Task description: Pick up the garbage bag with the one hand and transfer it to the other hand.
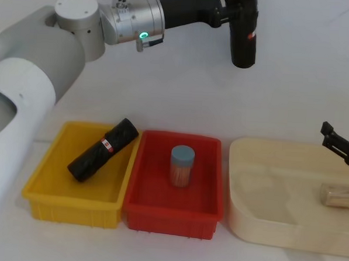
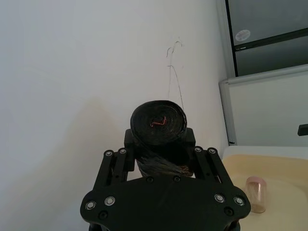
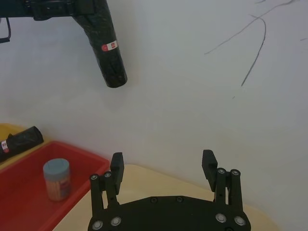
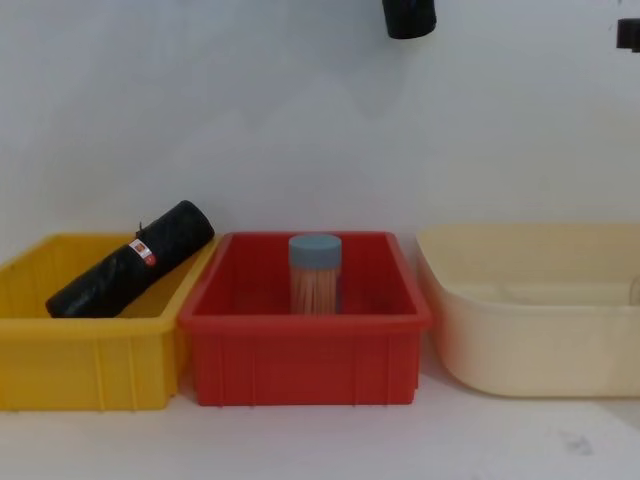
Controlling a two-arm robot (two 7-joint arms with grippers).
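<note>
The head view's top edge cuts off the left hand and the upper end of the garbage bag clamped in it. The label band just below that hand is too small to read. The right hand runs off the side edge.

No legible text or numbers anywhere.

A plain white wall rises behind the white bench, evenly lit and marked by a few thin dark lines like hairline cracks or scribbles. In the left wrist view a grey panel in a dark frame, bearing a small round sticker, adjoins a white board with a pale rim.
</note>
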